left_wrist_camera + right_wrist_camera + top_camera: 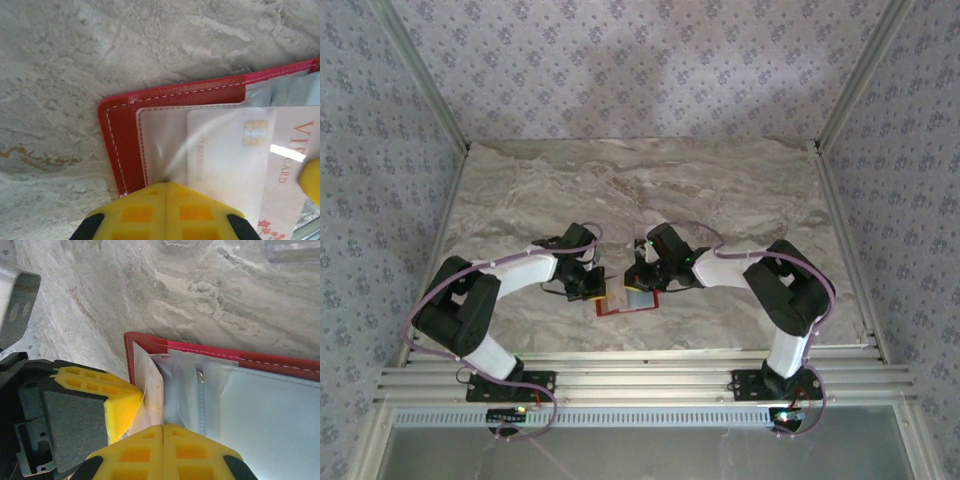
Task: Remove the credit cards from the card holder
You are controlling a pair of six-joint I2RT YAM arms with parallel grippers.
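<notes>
You see red card holder w/ white stitching, pale credit card w/ gold chip, red lettering; grey-veined surface; yellow left tool, right tool.

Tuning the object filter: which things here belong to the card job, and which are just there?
Job: card holder, credit card, left gripper, right gripper.
Background: marble table, aluminium rails, patterned walls.

marble-look table; open red card holder flat (near edge)
</notes>
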